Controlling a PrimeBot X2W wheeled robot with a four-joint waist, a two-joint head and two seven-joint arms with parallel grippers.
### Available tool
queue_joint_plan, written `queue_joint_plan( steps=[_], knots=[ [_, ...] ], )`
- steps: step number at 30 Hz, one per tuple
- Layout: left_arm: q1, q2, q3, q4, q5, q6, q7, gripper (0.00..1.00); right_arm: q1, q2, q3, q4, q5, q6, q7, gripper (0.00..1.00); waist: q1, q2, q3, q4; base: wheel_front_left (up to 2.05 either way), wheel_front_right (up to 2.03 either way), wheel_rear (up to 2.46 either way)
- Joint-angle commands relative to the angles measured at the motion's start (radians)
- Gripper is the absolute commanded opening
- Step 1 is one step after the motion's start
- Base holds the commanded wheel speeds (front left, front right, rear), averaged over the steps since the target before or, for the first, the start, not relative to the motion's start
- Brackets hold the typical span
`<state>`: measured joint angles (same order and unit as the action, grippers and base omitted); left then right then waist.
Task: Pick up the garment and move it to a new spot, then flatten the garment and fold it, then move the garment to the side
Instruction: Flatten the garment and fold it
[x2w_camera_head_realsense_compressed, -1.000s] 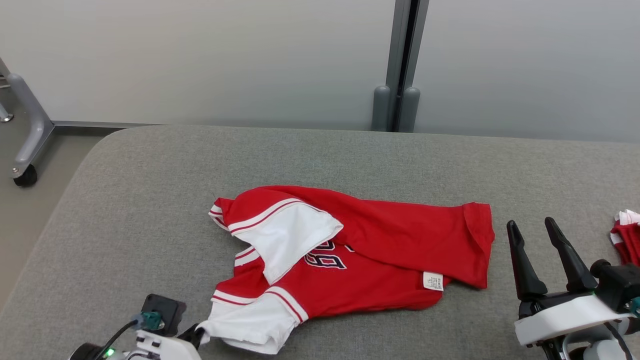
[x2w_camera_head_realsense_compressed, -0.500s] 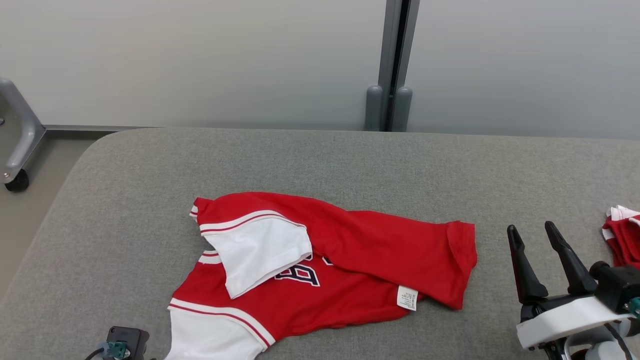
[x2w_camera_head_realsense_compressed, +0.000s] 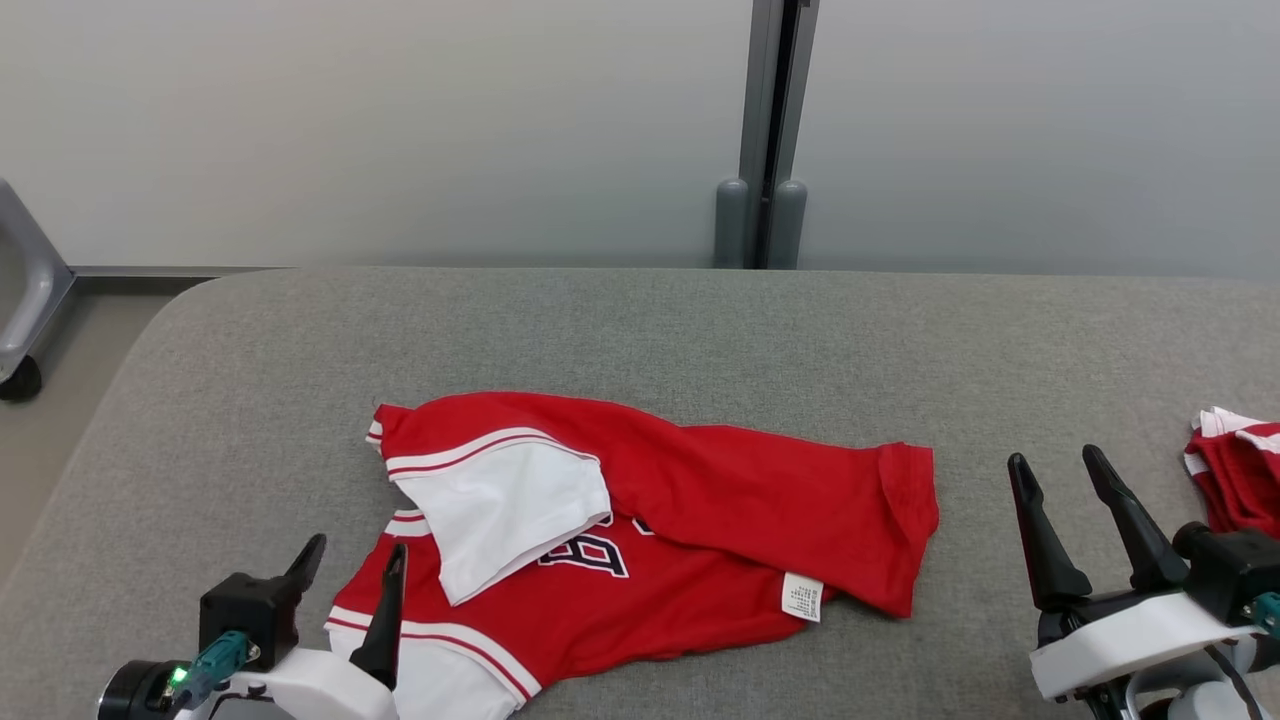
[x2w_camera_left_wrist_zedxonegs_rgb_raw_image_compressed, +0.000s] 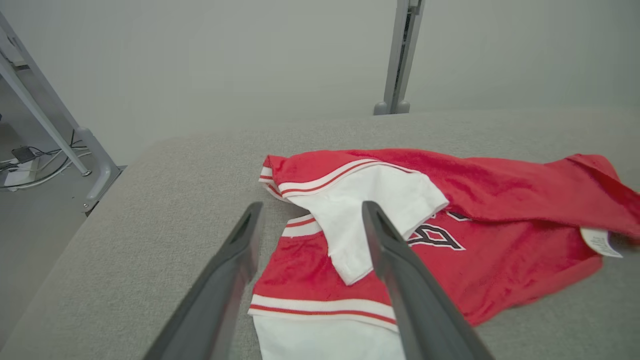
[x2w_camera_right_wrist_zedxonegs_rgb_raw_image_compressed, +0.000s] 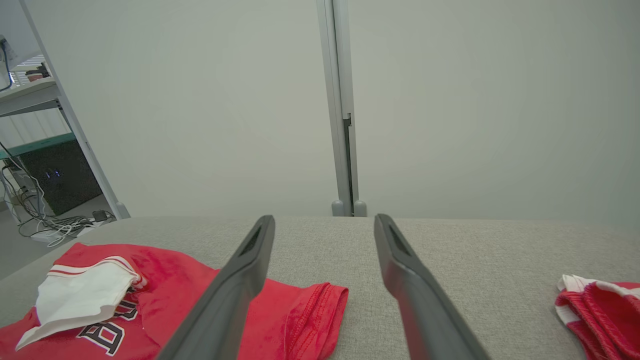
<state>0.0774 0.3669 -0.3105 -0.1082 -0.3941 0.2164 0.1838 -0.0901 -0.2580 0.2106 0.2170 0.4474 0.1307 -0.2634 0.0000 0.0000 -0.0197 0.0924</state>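
**Q:** Where does the garment lie in the head view?

**A:** The garment (x2w_camera_head_realsense_compressed: 660, 520), a red jersey with white sleeves and dark lettering, lies crumpled at the lower centre of the frame on the grey padded surface (x2w_camera_head_realsense_compressed: 640, 330). Its upper white sleeve (x2w_camera_head_realsense_compressed: 510, 510) is folded across the chest. The right part of the cloth is doubled over itself. A white label (x2w_camera_head_realsense_compressed: 802, 597) shows at the lower right edge of the garment.

**Q:** How do the two grippers stand?

**A:** The left gripper (x2w_camera_head_realsense_compressed: 358, 545) sits in the lower left corner, its two dark fingers spread apart with no cloth pinched between them. Its inner finger overlaps the lower white sleeve (x2w_camera_head_realsense_compressed: 450, 680) in the head view, but contact with the cloth cannot be told. In the left wrist view the fingers rise from the bottom edge, and the jersey lies beyond and between them. The right gripper (x2w_camera_head_realsense_compressed: 1052, 457) sits at the lower right, jaws likewise apart and empty. It is over bare surface, well apart from the garment.

**Q:** What else appears?

**A:** A second red-and-white cloth (x2w_camera_head_realsense_compressed: 1235, 480) lies bunched at the right edge, near the right gripper. A grey post (x2w_camera_head_realsense_compressed: 765, 130) divides the pale wall at upper centre. A wheeled frame leg (x2w_camera_head_realsense_compressed: 25, 290) stands at the left edge.
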Motion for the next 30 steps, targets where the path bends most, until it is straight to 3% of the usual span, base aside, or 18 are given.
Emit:
queue_joint_plan(
  steps=[1,9,18,30],
  knots=[
    [-0.018,-0.008,0.002,0.009,0.010,-0.003,-0.038,1.00,-0.004,-0.005,0.004,0.000,0.005,0.000,-0.001,1.00,0.0000,0.0000,0.001,-0.003,0.00,0.00,0.00],
    [-0.045,-0.072,-0.021,0.099,-0.006,-0.030,-0.164,1.00,0.009,-0.014,0.069,0.036,0.042,0.000,0.024,1.00,0.0000,0.0000,0.004,-0.010,0.00,0.00,0.00],
    [-0.075,-0.089,-0.047,0.154,-0.018,-0.058,-0.179,1.00,-0.011,-0.052,0.203,0.123,0.182,0.000,0.236,1.00,0.0000,0.0000,0.009,0.031,0.00,0.00,0.00],
    [-0.101,-0.107,-0.059,0.203,-0.039,-0.077,-0.194,1.00,-0.097,-0.016,0.165,0.251,0.191,0.000,0.382,1.00,0.0000,0.0000,0.037,0.094,0.00,0.00,0.00]
  ],
)
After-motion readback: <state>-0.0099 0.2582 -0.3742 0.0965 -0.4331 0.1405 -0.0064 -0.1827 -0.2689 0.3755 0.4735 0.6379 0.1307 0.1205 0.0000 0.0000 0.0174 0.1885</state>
